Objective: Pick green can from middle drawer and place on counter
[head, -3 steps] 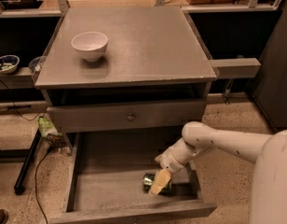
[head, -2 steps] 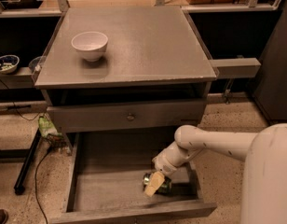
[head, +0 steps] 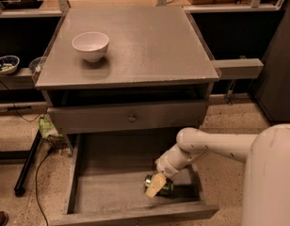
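Note:
The green can (head: 166, 188) lies on its side on the floor of the open middle drawer (head: 109, 187), near its front right. My gripper (head: 155, 187) reaches down into the drawer from the right and is right over the can, covering its middle. Its tan tip lies across the can. The white arm (head: 215, 145) comes in from the lower right. The counter (head: 145, 36) is the big grey cabinet top above the drawer.
A white bowl (head: 90, 45) stands on the counter's left side. A closed drawer front with a small knob (head: 131, 117) sits above the open drawer. Narrow side shelves (head: 239, 67) flank the cabinet. A small bowl (head: 6, 63) is on the left shelf. Cables lie on the floor at left.
My gripper has shifted a little left and down over the can. The can has not visibly moved.

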Motion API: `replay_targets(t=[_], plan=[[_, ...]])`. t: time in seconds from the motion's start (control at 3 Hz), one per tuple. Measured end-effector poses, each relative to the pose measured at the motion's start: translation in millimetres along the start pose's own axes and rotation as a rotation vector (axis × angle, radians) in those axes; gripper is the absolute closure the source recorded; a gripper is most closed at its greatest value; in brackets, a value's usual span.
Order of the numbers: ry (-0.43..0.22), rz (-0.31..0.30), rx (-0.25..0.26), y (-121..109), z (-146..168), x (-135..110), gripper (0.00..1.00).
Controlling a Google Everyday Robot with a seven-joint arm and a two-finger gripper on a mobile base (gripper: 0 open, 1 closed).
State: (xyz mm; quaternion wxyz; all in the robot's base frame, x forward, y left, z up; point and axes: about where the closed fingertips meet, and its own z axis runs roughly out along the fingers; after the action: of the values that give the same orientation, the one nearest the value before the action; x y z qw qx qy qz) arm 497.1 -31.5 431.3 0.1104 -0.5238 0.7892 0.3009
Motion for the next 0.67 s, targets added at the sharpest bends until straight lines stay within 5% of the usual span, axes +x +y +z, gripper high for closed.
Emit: replay_targets(t=[0.33, 0.67], plan=[[0.035, 0.074, 0.127, -25, -5, 16, 0.0], [0.046, 0.106, 0.193, -39, -10, 21, 0.0]])
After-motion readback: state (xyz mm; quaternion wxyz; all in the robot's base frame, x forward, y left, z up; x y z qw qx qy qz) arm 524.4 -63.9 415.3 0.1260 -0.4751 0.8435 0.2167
